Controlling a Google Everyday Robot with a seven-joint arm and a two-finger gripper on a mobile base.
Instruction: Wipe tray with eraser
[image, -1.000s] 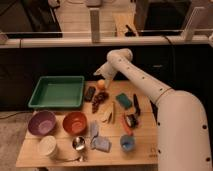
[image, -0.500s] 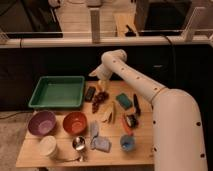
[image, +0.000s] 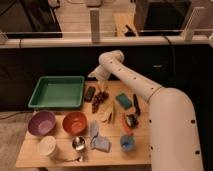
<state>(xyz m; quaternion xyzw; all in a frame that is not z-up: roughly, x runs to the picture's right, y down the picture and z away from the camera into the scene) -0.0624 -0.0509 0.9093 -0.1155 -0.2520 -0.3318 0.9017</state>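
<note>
The green tray (image: 36, 98) sits at the back left of the wooden table, with nothing visible inside it. The eraser (image: 89, 93), a small dark block, lies on the table just right of the tray's right wall. My gripper (image: 97, 79) hangs at the end of the white arm (image: 131, 79), just above and slightly behind the eraser, near the tray's back right corner. It holds nothing that I can see.
A dark grape bunch (image: 99, 100) lies right of the eraser. Further right are a teal sponge (image: 123, 101) and a thin black stick (image: 135, 105). At the front stand a purple bowl (image: 41, 123), an orange bowl (image: 75, 122), a white cup (image: 48, 146) and a blue cup (image: 128, 143).
The arm has swung a little to the left, bringing the gripper closer to the tray's right end and the eraser. The objects on the table have not moved.
</note>
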